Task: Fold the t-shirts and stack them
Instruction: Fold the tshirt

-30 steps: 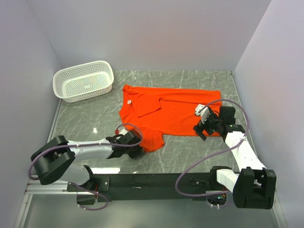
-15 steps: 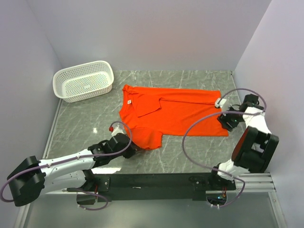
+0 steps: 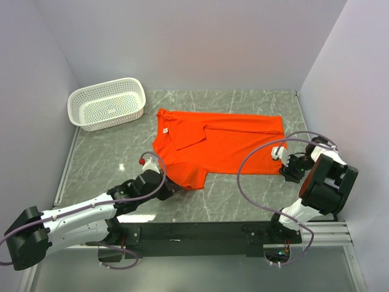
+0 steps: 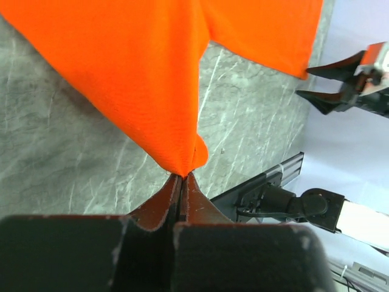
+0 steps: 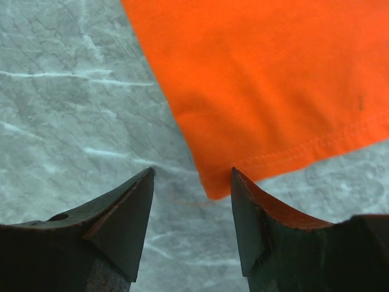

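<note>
The orange-red t-shirt (image 3: pixel 225 143) lies on the marble table with its far side folded over onto the body, collar and white neck label (image 3: pixel 164 129) to the left. My left gripper (image 3: pixel 174 190) is shut on the near left corner of the t-shirt (image 4: pixel 140 73), and the cloth tip is pinched between its jaws (image 4: pixel 182 174). My right gripper (image 3: pixel 285 170) is open and low at the shirt's near right hem corner. In the right wrist view that corner of the t-shirt (image 5: pixel 273 79) lies between the open fingertips of my right gripper (image 5: pixel 191 176), which hold nothing.
A white perforated basket (image 3: pixel 107 103) stands at the back left of the table. White walls close in the left, back and right sides. The right arm's cable (image 3: pixel 243 176) loops over the table's near right part.
My right gripper left the shirt's near edge, swung out to the right and came down at the near right hem corner. My left gripper stays shut on the near left corner.
</note>
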### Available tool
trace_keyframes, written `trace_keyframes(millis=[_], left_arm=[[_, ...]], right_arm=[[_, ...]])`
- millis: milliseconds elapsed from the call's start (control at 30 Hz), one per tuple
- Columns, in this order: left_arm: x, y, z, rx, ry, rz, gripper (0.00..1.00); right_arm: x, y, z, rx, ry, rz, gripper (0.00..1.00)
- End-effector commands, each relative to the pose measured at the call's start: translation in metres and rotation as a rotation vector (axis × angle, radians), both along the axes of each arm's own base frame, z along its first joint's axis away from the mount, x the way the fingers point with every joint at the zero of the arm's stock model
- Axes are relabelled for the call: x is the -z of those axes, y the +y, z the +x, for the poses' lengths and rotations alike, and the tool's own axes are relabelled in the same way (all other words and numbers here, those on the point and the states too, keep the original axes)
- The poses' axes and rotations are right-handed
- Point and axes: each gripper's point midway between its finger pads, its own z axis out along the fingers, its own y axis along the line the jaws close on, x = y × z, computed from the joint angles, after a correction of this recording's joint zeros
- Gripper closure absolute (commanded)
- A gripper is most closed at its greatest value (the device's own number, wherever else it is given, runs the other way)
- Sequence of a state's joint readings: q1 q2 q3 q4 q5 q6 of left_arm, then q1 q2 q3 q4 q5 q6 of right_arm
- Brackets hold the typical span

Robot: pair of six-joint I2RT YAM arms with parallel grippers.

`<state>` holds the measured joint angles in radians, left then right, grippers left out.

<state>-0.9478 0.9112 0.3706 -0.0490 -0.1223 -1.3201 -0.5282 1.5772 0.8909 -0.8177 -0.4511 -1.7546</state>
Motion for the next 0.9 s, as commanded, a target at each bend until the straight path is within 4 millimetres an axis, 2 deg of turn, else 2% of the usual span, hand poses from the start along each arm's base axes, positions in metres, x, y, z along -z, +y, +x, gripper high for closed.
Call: trace_keyframes(millis=[0, 233, 333, 367, 433, 467, 633, 867], left_arm=[[-0.024, -0.005, 0.008, 0.004, -0.076, -0.034, 1.0], [-0.023, -0.008, 0.014, 0.022, -0.086, -0.018, 1.0], [-0.026, -0.008, 0.015, 0.023, -0.09, -0.018, 1.0], [-0.027, -0.007, 0.016, 0.019, -0.09, -0.018, 1.0], [-0.028, -0.006, 0.016, 0.016, -0.091, -0.019, 1.0], [-0.031, -0.006, 0.017, 0.012, -0.095, -0.025, 1.0], [-0.041, 0.0, 0.023, -0.012, -0.118, -0.004, 1.0], [-0.065, 0.009, 0.039, -0.058, -0.152, -0.047, 1.0]], right_arm=[[0.007, 0.0, 0.01, -0.048, -0.052, -0.024, 0.4], [0.021, -0.006, 0.018, -0.038, -0.032, -0.082, 0.47], [0.022, -0.007, 0.017, -0.037, -0.017, -0.079, 0.67], [0.022, -0.006, 0.016, -0.038, -0.014, -0.077, 0.79], [0.018, -0.004, 0.013, -0.05, -0.013, -0.069, 0.85], [0.016, -0.003, 0.012, -0.053, -0.017, -0.065, 0.9], [-0.006, 0.006, 0.019, -0.051, -0.072, -0.016, 1.0], [-0.044, 0.015, 0.045, 0.008, -0.174, 0.068, 1.0]])
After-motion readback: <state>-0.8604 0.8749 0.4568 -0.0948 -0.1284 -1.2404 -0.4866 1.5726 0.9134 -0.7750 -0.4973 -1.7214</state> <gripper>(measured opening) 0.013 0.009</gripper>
